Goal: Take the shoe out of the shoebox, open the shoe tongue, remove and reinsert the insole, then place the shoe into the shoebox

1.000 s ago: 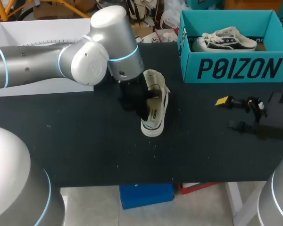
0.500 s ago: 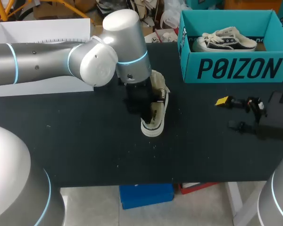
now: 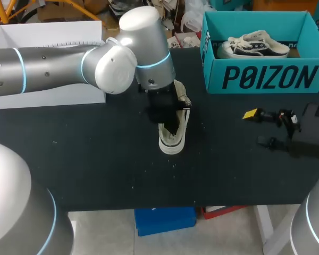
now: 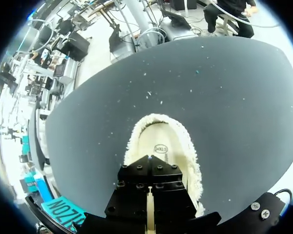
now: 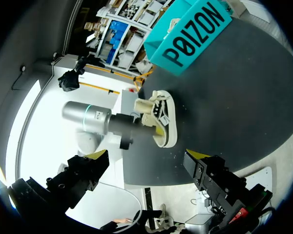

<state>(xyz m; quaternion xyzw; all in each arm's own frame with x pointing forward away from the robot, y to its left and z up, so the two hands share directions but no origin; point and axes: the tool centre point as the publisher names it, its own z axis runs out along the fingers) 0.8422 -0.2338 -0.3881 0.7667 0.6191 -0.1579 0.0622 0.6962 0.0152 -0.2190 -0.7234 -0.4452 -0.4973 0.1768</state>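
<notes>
A cream low shoe (image 3: 173, 139) lies mid-table on the black table (image 3: 95, 159), its sole edge toward the front. My left gripper (image 3: 167, 119) is shut and pokes down into the shoe's opening. In the left wrist view the black fingers (image 4: 136, 187) sit over the fleece-lined inside, with the insole (image 4: 158, 141) ahead of them. A thin cream line shows in the slit between them; I cannot tell whether anything is held. The teal shoebox (image 3: 303, 32) stands at the back right. My right gripper (image 3: 259, 127) rests open near the right edge, away from the shoe (image 5: 161, 119).
A second shoe (image 3: 255, 47), white with dark trim, lies inside the shoebox. A white open box (image 3: 42, 37) stands at the back left behind my left arm (image 3: 53, 69). Bare table lies in front of the shoe and between the shoe and my right gripper.
My left arm has swung to the right and its gripper has moved further over the shoe, covering more of the upper. The shoe's sole stays in place. The right arm is still.
</notes>
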